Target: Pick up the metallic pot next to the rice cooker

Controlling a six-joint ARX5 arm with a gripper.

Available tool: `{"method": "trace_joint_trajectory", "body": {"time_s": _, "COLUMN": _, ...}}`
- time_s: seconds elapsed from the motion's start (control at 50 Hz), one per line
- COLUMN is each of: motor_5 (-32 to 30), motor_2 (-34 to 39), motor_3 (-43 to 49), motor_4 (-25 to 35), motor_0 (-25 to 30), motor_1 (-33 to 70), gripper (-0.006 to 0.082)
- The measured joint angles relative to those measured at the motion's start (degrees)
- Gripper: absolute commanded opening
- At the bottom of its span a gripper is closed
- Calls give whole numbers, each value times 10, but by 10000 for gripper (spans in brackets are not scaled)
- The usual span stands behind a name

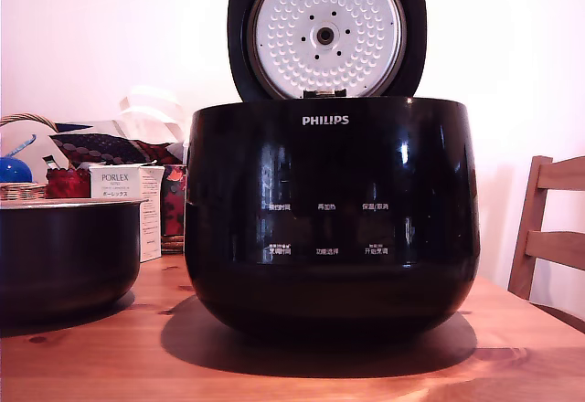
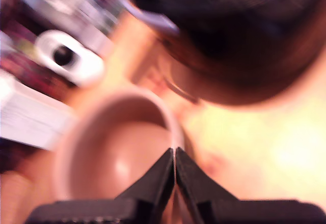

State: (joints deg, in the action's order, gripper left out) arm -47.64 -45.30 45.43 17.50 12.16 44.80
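Pincer (image 2: 174, 155) tips pressed together, empty, above the blurred metallic pot (image 2: 119, 147). Pot sits on the counter (image 1: 302, 379), cut off at the exterior view's left, beside the open-lidded rice cooker (image 1: 331, 224).

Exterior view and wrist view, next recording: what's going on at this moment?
A black rice cooker sits on a wooden table with its lid up. The dark metal pot stands apart from it, on the exterior view's left, still on the table. The arm does not show in the exterior view. In the blurred wrist view, the end effector has its fingers together, empty, above the pot's open mouth near the rim. Nothing has been grasped yet.
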Motion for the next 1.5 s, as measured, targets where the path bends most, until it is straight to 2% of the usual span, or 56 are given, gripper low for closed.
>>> {"method": "trace_joint_trajectory", "body": {"time_s": 0.08, "motor_5": -13, "motor_2": 0, "motor_3": 35, "motor_4": 0, "motor_0": 0, "motor_1": 25, "gripper": -7}}
{"method": "trace_joint_trajectory", "body": {"time_s": 0.14, "motor_5": -19, "motor_2": 0, "motor_3": 49, "motor_4": -3, "motor_0": 0, "motor_1": 45, "gripper": 30}}
{"method": "trace_joint_trajectory", "body": {"time_s": 0.3, "motor_5": -21, "motor_2": 0, "motor_3": 60, "motor_4": -23, "motor_0": 0, "motor_1": 76, "gripper": 311}}
{"method": "trace_joint_trajectory", "body": {"time_s": 0.4, "motor_5": -21, "motor_2": 0, "motor_3": 55, "motor_4": -52, "motor_0": 0, "motor_1": 85, "gripper": 369}}
{"method": "trace_joint_trajectory", "body": {"time_s": 0.48, "motor_5": -40, "motor_2": 0, "motor_3": 45, "motor_4": -88, "motor_0": 0, "motor_1": 94, "gripper": 387}}
{"method": "trace_joint_trajectory", "body": {"time_s": 0.62, "motor_5": -66, "motor_2": 0, "motor_3": 22, "motor_4": -115, "motor_0": 0, "motor_1": 120, "gripper": 418}}
{"method": "trace_joint_trajectory", "body": {"time_s": 0.88, "motor_5": -88, "motor_2": 0, "motor_3": -27, "motor_4": -120, "motor_0": 0, "motor_1": 173, "gripper": 421}}
{"method": "trace_joint_trajectory", "body": {"time_s": 1.08, "motor_5": -120, "motor_2": 0, "motor_3": -66, "motor_4": -127, "motor_0": 0, "motor_1": 198, "gripper": 455}}
{"method": "trace_joint_trajectory", "body": {"time_s": 1.26, "motor_5": -145, "motor_2": -1, "motor_3": -69, "motor_4": -128, "motor_0": 0, "motor_1": 223, "gripper": 453}}
{"method": "trace_joint_trajectory", "body": {"time_s": 1.5, "motor_5": -145, "motor_2": -10, "motor_3": -79, "motor_4": -130, "motor_0": 0, "motor_1": 279, "gripper": 448}}
